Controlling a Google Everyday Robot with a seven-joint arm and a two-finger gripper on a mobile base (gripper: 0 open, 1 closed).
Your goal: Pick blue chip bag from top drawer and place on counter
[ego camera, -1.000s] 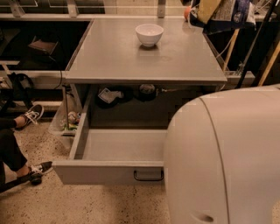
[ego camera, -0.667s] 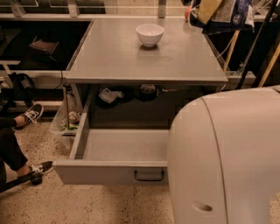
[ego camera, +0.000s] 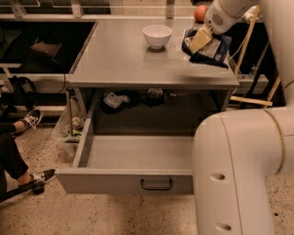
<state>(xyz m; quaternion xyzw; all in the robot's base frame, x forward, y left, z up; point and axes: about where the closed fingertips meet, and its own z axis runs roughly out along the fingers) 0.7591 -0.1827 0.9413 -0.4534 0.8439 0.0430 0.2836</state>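
The blue chip bag, dark navy with a white label, is at the back right of the grey counter, at or just above its surface. My gripper comes down from the upper right and is shut on the bag's left side. The top drawer is pulled open below the counter, and the part of its inside that shows is bare. My arm's large white link hides the drawer's right end.
A white bowl stands on the counter left of the bag. An orange ball lies behind it. A pale packet sits on the shelf under the counter. A person's legs and shoes are on the floor at the left.
My gripper and the blue chip bag have come down from beyond the counter's back right corner onto its right side. The view has not shifted. The drawer stays open.
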